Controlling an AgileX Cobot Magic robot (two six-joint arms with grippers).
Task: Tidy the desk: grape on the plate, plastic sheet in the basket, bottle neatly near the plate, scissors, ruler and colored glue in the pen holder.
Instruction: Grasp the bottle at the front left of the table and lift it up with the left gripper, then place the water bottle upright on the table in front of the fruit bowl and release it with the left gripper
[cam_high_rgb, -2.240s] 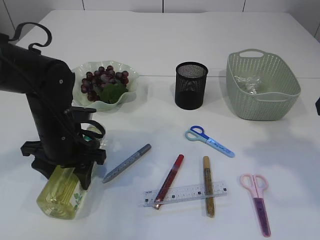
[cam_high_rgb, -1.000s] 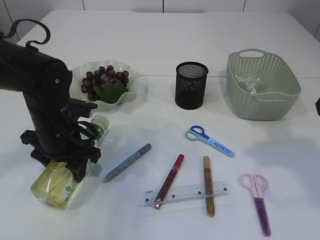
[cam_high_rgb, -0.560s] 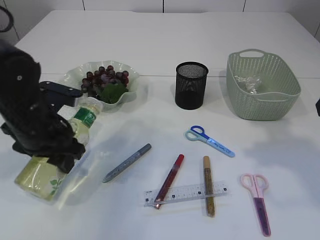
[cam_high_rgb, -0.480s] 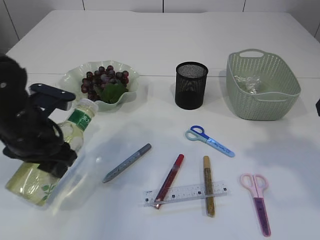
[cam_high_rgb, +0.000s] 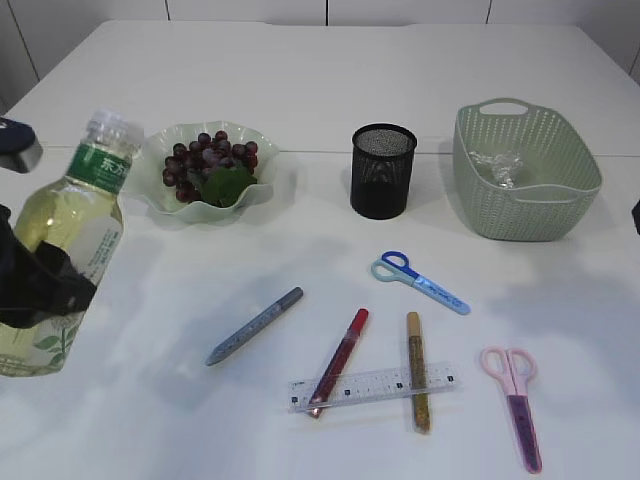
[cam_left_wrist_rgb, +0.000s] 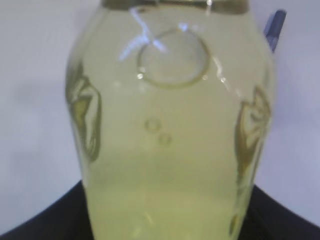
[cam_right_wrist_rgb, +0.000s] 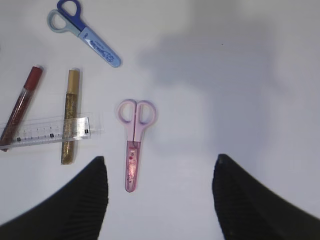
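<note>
My left gripper (cam_high_rgb: 38, 293) is shut on the bottle (cam_high_rgb: 66, 225) of yellow liquid and holds it nearly upright above the table's left edge, left of the plate (cam_high_rgb: 262, 187). The bottle fills the left wrist view (cam_left_wrist_rgb: 170, 125). The grapes (cam_high_rgb: 205, 157) lie on the plate. The plastic sheet (cam_high_rgb: 497, 166) lies in the green basket (cam_high_rgb: 560, 205). Blue scissors (cam_high_rgb: 418, 280), pink scissors (cam_high_rgb: 517, 400), a ruler (cam_high_rgb: 370, 387) and grey (cam_high_rgb: 255, 325), red (cam_high_rgb: 338, 358) and gold (cam_high_rgb: 416, 365) glue sticks lie on the table. My right gripper (cam_right_wrist_rgb: 160, 200) is open above the pink scissors (cam_right_wrist_rgb: 132, 145).
The black mesh pen holder (cam_high_rgb: 382, 172) stands between plate and basket. The ruler lies across the red and gold glue sticks. In the right wrist view the blue scissors (cam_right_wrist_rgb: 85, 32), ruler (cam_right_wrist_rgb: 50, 131) and gold glue (cam_right_wrist_rgb: 69, 117) lie to the left.
My left gripper has swung left and up with the bottle, turning it from lying near the table to nearly upright. Everything else has stayed put.
</note>
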